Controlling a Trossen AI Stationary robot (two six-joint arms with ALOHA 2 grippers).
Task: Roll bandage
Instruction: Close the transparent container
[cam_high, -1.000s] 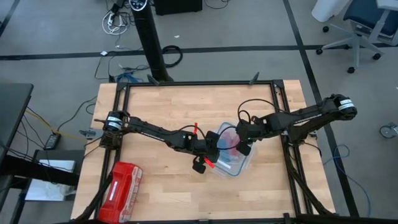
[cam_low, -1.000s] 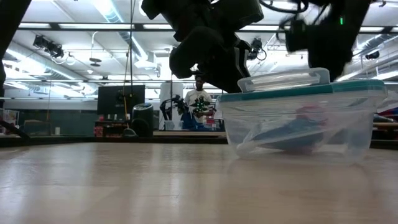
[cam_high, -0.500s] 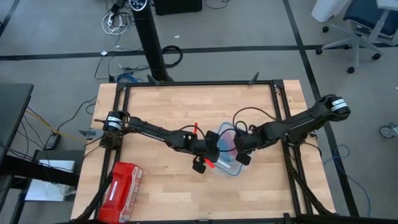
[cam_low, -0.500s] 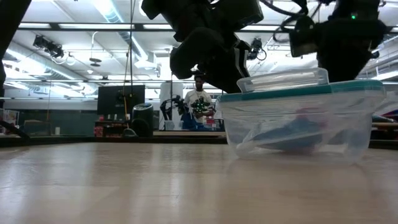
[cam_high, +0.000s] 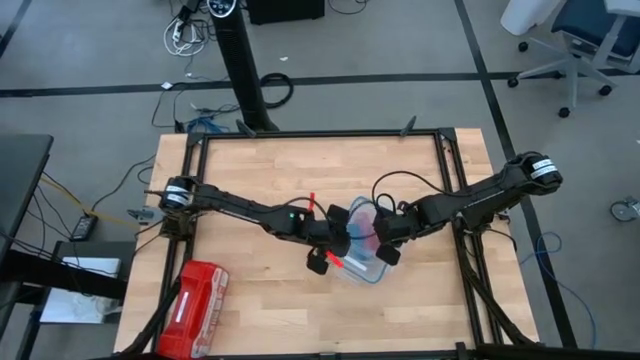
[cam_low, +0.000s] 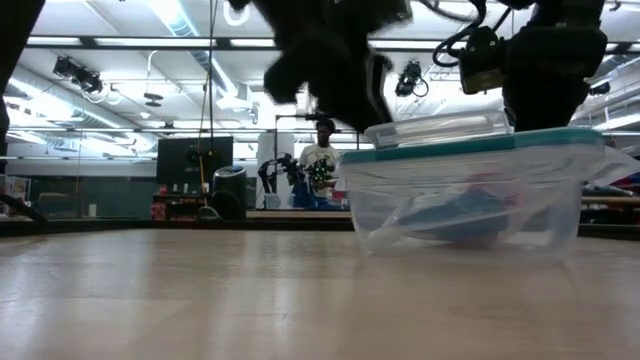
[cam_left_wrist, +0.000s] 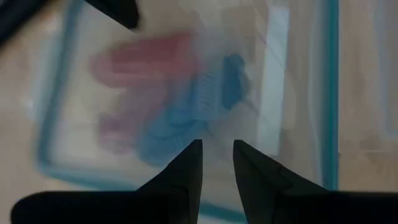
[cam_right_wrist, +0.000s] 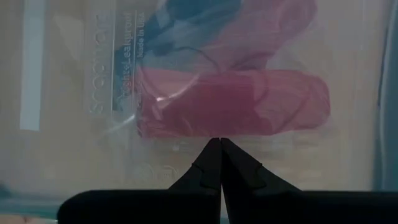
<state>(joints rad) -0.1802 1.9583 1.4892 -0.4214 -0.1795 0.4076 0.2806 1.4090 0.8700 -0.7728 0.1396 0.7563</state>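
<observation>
I am hovering my shut right pincer (cam_right_wrist: 220, 144) and part-open left pincer (cam_left_wrist: 217, 149) over the lidded container (cam_high: 372, 262), blue bandage (cam_left_wrist: 180, 121) inside, rolled up.

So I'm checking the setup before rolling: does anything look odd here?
Yes: the bandage lies in a compact roll inside the closed clear container, under its lid, beside red-pink rolls. Both grippers are above the lid.
</observation>
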